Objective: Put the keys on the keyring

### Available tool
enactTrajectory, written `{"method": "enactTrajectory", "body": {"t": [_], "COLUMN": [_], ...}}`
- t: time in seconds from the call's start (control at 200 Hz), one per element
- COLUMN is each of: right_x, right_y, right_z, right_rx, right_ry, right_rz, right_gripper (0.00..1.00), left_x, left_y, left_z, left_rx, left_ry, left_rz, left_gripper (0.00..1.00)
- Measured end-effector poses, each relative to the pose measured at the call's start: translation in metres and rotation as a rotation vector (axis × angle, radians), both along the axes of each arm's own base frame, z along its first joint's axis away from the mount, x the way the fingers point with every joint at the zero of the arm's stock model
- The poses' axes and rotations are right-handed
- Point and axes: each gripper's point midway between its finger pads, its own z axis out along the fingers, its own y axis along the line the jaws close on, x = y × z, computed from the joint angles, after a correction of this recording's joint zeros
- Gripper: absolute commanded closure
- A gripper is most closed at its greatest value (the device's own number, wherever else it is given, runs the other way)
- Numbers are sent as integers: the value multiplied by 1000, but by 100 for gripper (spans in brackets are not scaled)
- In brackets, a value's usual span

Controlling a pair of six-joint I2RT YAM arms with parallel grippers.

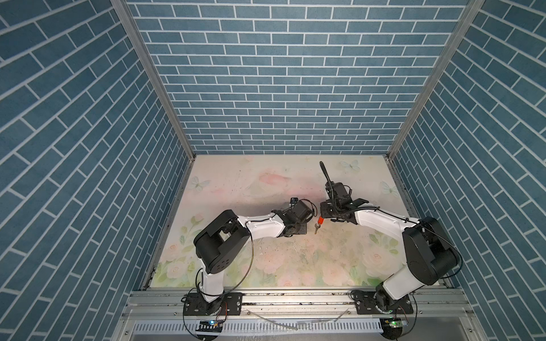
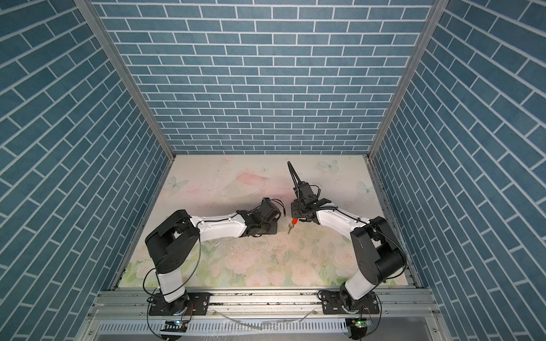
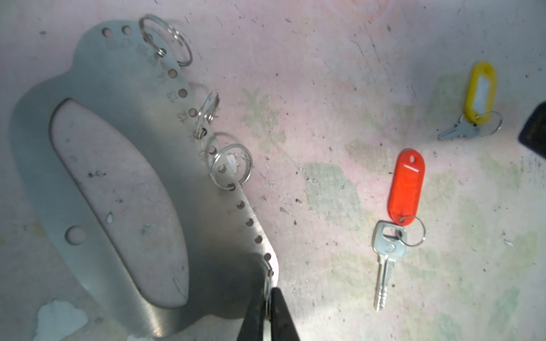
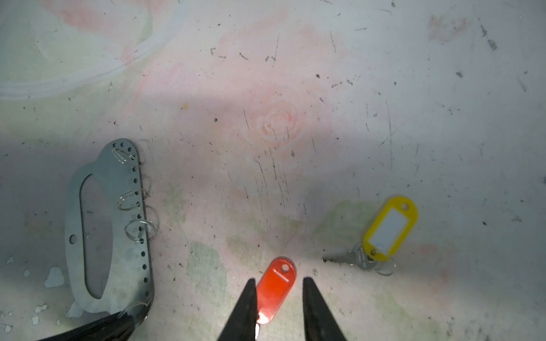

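Left gripper [image 3: 268,295] clamps an end ring [image 3: 267,279] of the keyring [image 3: 206,236]
Right gripper [image 4: 279,280] jaws stand apart, straddling the red-tagged key [image 4: 276,290]; the yellow-tagged key [image 4: 387,233] lies nearby, untouched

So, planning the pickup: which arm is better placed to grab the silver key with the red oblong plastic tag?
Right. The right gripper is open astride the red oblong plastic tag; the left gripper is shut on a silver split ring on the grey metal keyring plate.

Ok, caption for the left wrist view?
Left tool pinches the keyring's end ring; red-tagged key and yellow-tagged key lie loose nearby.
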Motion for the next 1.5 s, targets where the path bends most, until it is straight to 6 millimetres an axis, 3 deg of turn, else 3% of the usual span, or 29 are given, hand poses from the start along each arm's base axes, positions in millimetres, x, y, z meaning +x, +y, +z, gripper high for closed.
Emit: {"method": "enactTrajectory", "body": {"t": [0.265, 0.61, 0.83, 1.09, 1.28, 1.5], "right_x": [-1, -1, -2, -2, -2, -2], "right_y": [-1, 0, 1, 1, 1, 1], "right_z": [-1, -1, -3, -3, -4, -6], "right_rx": [-3, -1, 1, 1, 0, -1], "right_ry": [5, 6, 14, 14, 15, 21], "right_rz": [0, 2, 5, 6, 6, 8], "right_gripper": [72, 72, 72, 72, 72, 72], "left_x": [0, -2, -9, -2, -4, -3], "left_y": [7, 42, 75, 86, 102, 101], "left_z": [0, 20, -2, -7, -9, 0], "left_rx": [56, 142, 186, 190, 201, 182], "left_ry": [-17, -76, -57, -82, -79, -100], "left_rz": [-67, -184, -186, -161, -139, -142], "left_gripper": [93, 93, 93, 93, 81, 68]}}
